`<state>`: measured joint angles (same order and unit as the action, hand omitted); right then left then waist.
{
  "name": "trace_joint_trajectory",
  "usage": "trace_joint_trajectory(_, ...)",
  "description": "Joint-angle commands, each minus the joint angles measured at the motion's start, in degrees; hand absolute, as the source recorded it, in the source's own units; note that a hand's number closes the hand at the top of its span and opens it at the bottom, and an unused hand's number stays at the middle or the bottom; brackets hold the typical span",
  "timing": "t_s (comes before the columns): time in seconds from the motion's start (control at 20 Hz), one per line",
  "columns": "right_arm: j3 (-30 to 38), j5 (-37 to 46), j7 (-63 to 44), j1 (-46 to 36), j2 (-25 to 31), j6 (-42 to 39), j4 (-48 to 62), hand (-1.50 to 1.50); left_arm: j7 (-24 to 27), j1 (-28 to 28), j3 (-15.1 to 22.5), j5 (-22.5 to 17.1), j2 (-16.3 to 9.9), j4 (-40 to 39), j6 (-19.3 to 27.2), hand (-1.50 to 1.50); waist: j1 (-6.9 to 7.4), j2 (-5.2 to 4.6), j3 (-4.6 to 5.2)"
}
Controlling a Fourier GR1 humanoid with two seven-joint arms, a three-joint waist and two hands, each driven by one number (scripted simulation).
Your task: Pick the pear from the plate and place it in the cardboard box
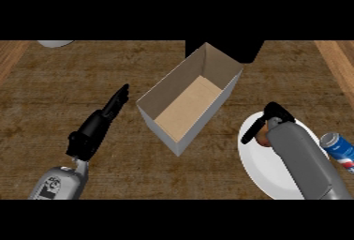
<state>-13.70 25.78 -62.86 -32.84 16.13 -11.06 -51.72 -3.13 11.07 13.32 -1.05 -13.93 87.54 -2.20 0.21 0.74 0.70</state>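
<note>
Right hand is down over the white plate, fingers curled around the brownish pear on it. A blue can lies just beside. Left hand hovers with straight fingers. Beyond, the open cardboard box sits mid-bench.

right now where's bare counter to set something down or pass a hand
Bare counter lies between the cardboard box and the white plate, and along the near edge between the forearms. More lies beyond the left hand. It is crowded at the right: the right hand over the plate, with a can beside it.
</note>
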Motion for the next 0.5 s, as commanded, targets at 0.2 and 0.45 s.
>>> trace_joint_trajectory(0.2, -2.61, 4.99, -0.71, 3.08, -1.13, 0.47, 4.09, 1.50, -2.67, -0.22, 1.09, 2.17, 1.95, 2.54, 1.32, 0.00, 0.42, -0.75, -0.72)
trace_joint_trajectory(0.45, -12.28, 8.71, 19.26, 0.41, 0.58, -5.42, -6.84, 1.50, -0.55, 0.60, -0.51, 0.71, 1.83, -1.31, -0.29, 0.00, 0.10, -0.34, -0.72)
